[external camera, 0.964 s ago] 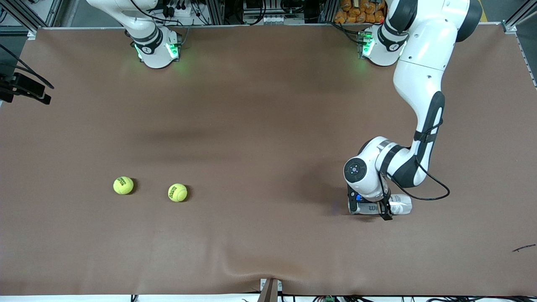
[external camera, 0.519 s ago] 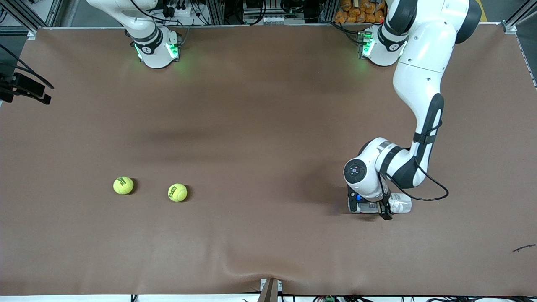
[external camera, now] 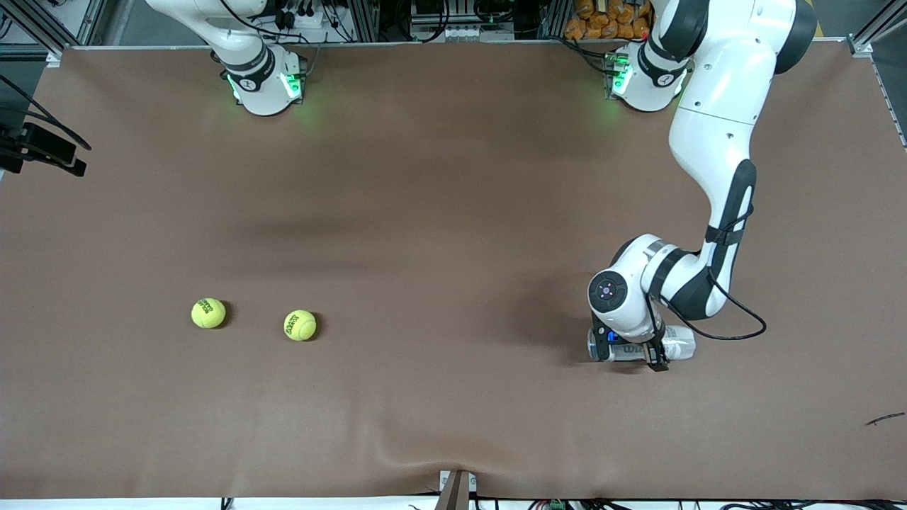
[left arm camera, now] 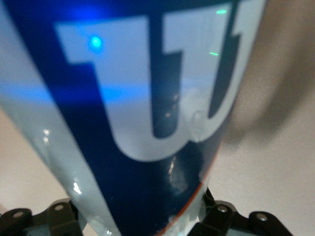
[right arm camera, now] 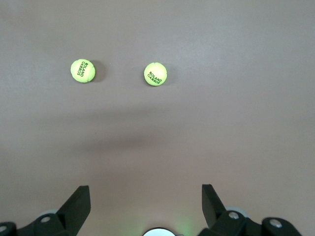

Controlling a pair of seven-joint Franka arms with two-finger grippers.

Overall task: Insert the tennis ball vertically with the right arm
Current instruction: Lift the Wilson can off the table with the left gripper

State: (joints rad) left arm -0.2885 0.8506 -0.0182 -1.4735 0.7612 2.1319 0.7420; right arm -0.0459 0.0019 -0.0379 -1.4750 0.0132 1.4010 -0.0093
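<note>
Two yellow tennis balls lie apart on the brown table, one (external camera: 208,313) nearer the right arm's end and the other (external camera: 300,325) beside it. Both show in the right wrist view (right arm camera: 82,70) (right arm camera: 156,74). A clear tennis ball can (external camera: 677,345) with a blue label lies on its side toward the left arm's end. My left gripper (external camera: 631,352) is down over it, open, one finger (left arm camera: 221,216) on each side of the can (left arm camera: 147,98). My right gripper (right arm camera: 145,191) is open and empty, high over the table, and at the far left edge of the front view.
The right arm's base (external camera: 263,81) and the left arm's base (external camera: 641,81) stand at the table's back edge. The cloth has a wrinkle (external camera: 425,453) near the front edge. A small dark scrap (external camera: 886,419) lies near the left arm's end.
My left wrist has shifted a little along the can toward the left arm's end of the table. The can and both balls have stayed in place.
</note>
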